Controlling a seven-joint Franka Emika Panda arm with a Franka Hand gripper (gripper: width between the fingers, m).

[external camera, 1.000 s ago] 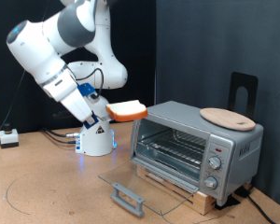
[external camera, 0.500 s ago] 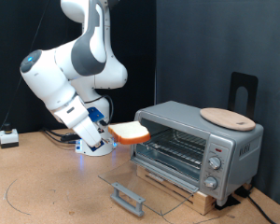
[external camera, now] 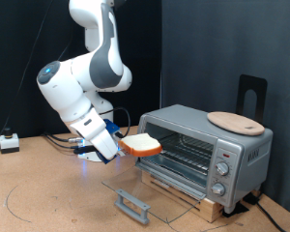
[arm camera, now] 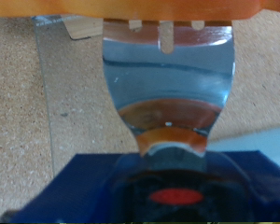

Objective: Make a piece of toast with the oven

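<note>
While our claw [external camera: 123, 148] stays closed on the spatula carrying it, the square pale slice of toast with orange-tan crust [external camera: 141, 146] hovers level just left of the silver-grey countertop oven's [external camera: 205, 150] open mouth; we judge it light, crumbly, best pinched gently.

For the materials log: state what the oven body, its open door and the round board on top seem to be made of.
Oven: looks like brushed silver-grey metal, judging by its matte sheen and sharp panel edges. Open door: apparently clear glass, since the table shows through it, with a grey bar handle, metal or plastic. Round board: probably light unfinished wood, going by its pale tan, dull surface.
</note>
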